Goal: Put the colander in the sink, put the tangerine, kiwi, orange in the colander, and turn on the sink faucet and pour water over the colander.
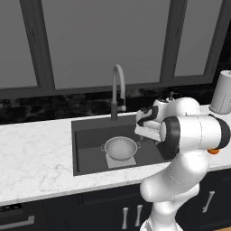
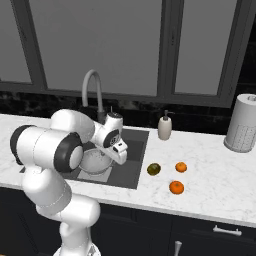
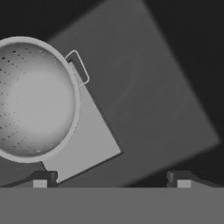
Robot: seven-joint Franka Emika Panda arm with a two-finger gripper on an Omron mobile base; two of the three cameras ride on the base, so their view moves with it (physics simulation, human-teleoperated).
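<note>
With nothing inside, colander (image 1: pixel 120 148) upright in sink (image 1: pixel 88 140).

We see a white marble counter (image 1: pixel 31 153) over dark cabinets (image 2: pixel 200 240), a black backsplash (image 1: pixel 45 108) behind it, and large grey windows (image 1: pixel 103 40) with dark frames along the far wall.

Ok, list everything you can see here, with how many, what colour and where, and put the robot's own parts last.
colander: one, shiny silver, in the sink, empty
sink: one, dark grey, set in the counter
sink faucet: one, grey, behind the sink
kiwi: one, olive green, counter right of the sink
tangerine: one, orange, beside the kiwi
orange: one, orange, nearer the counter edge
soap dispenser: one, pale, counter right of the sink
perforated cylinder: one, grey, far right
counter: white marble
gripper: open, above the sink
</note>
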